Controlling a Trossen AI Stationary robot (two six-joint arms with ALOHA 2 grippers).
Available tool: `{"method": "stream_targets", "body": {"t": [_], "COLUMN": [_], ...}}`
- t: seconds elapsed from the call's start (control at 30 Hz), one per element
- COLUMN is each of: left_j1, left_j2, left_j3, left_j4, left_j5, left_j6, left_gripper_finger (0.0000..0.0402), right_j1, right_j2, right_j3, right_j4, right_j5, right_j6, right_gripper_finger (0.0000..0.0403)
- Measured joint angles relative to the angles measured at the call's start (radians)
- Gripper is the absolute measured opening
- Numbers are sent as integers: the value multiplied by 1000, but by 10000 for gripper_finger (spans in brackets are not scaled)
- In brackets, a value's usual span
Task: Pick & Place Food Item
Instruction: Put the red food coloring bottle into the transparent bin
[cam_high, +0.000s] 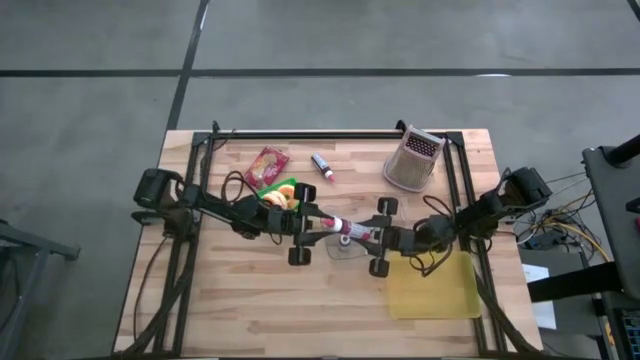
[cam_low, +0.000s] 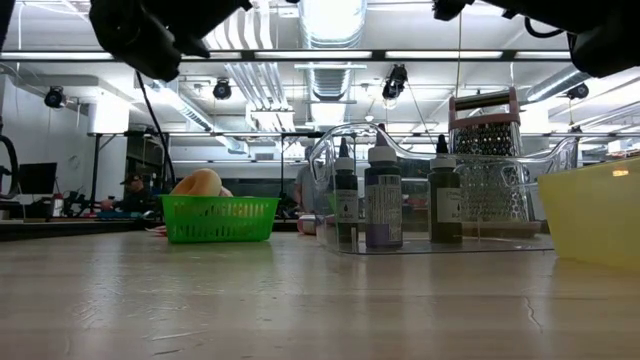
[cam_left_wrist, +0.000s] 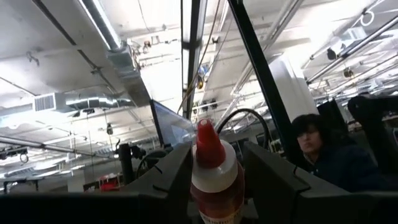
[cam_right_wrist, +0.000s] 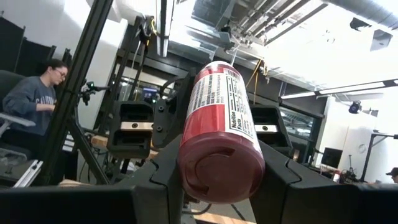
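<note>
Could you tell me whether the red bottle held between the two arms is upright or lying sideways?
Sideways. In the high view the red bottle spans horizontally above the table between the left gripper and right gripper, only the right one gripping it.

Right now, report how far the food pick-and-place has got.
Done: the red sauce bottle is lifted off the table.
In hand: it hangs lying sideways between both arms above the clear tray, the left gripper still open around its cap end, the right gripper on its base end, mid hand-over.
Left: the left gripper must close, the right release and the bottle be set down; its destination is unclear.
</note>
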Motion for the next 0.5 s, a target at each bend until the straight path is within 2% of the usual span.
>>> {"method": "stream_targets", "body": {"t": [0.37, 0.5], "left_j1": [19, 26], "left_j2": [33, 46], "left_j3": [-19, -52], "left_j4": [35, -33], "left_j5": [22, 42], "left_j6": [-18, -24], "left_gripper_finger": [145, 145], "right_j1": [16, 23], "right_j2": [2, -10], "right_j3": [-22, -17], "right_j4": [27, 45], "right_j5": [13, -8], "right_j6": [-18, -27], "right_gripper_finger": [121, 121]}}
